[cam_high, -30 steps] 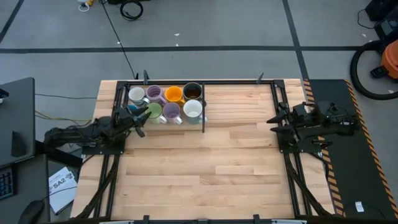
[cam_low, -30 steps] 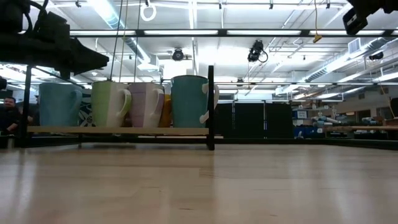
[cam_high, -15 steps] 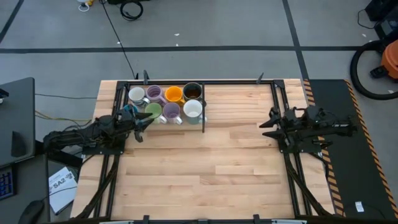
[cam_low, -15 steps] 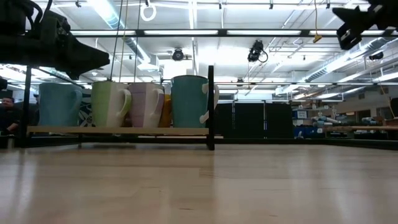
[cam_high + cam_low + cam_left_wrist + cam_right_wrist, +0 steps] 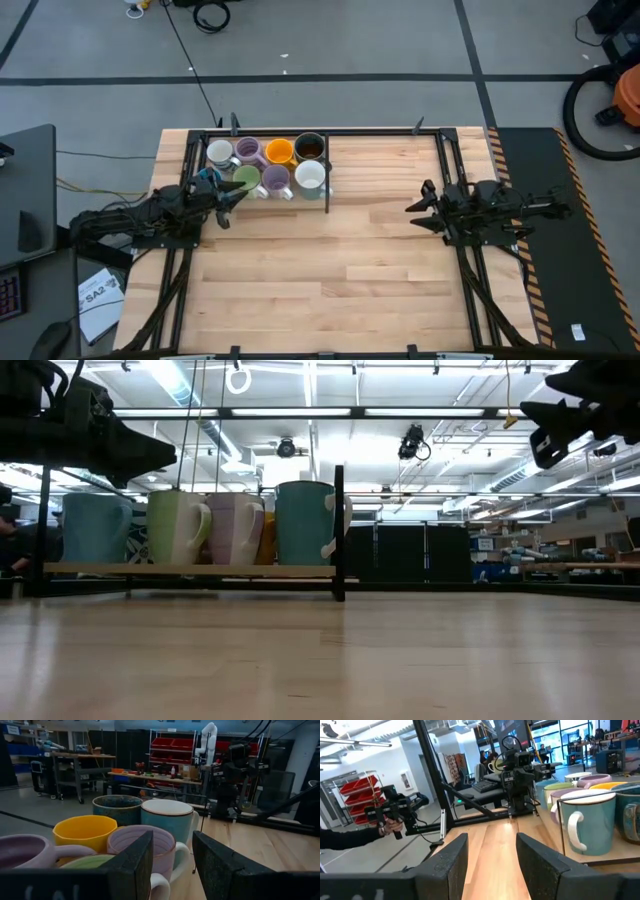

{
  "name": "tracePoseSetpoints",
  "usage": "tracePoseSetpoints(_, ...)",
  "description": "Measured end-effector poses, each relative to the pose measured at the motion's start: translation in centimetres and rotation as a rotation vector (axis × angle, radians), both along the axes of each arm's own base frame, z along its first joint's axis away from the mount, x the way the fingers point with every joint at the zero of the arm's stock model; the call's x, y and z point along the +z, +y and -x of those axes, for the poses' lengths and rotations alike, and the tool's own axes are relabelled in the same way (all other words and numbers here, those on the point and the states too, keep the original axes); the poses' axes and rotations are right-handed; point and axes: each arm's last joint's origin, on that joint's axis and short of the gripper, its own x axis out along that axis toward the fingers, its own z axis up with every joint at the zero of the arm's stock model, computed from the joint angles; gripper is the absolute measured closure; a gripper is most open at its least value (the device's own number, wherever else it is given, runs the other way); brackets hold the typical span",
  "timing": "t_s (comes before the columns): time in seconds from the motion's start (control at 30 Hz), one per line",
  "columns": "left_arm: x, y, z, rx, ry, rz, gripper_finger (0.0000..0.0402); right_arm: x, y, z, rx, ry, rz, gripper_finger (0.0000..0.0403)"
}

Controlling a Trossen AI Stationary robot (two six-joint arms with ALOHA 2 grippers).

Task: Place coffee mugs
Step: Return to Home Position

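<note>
The mugs (image 5: 265, 165), hard, slick, chippable ceramic best pinched at the rim, crowd the shelf (image 5: 200, 570) far left on the surface (image 5: 340, 260); the left end effector (image 5: 228, 200) beside them and the right end effector (image 5: 418, 205) well apart gape empty.

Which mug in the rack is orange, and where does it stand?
The orange mug, in the row by the edge of the table, between a purple mug and the dark grey corner mug. No other mug is orange.
</note>
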Motion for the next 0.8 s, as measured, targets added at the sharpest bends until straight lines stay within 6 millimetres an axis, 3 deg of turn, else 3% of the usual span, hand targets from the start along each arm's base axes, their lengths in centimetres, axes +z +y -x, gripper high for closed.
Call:
tracePoseSetpoints(0.4, 0.0, 0.0, 0.0, 0.001, 0.003, 0.001, 0.0258, -2.5, -0.1, -0.8, -0.054, -0.017, 0.003, 0.0231)
tracePoseSetpoints(0.8, -0.1, 0.0, 0.0, 0.001, 0.002, 0.008, 0.0258, -2.8, -0.4, -0.9, -0.087, 0.011, 0.016, 0.0231)
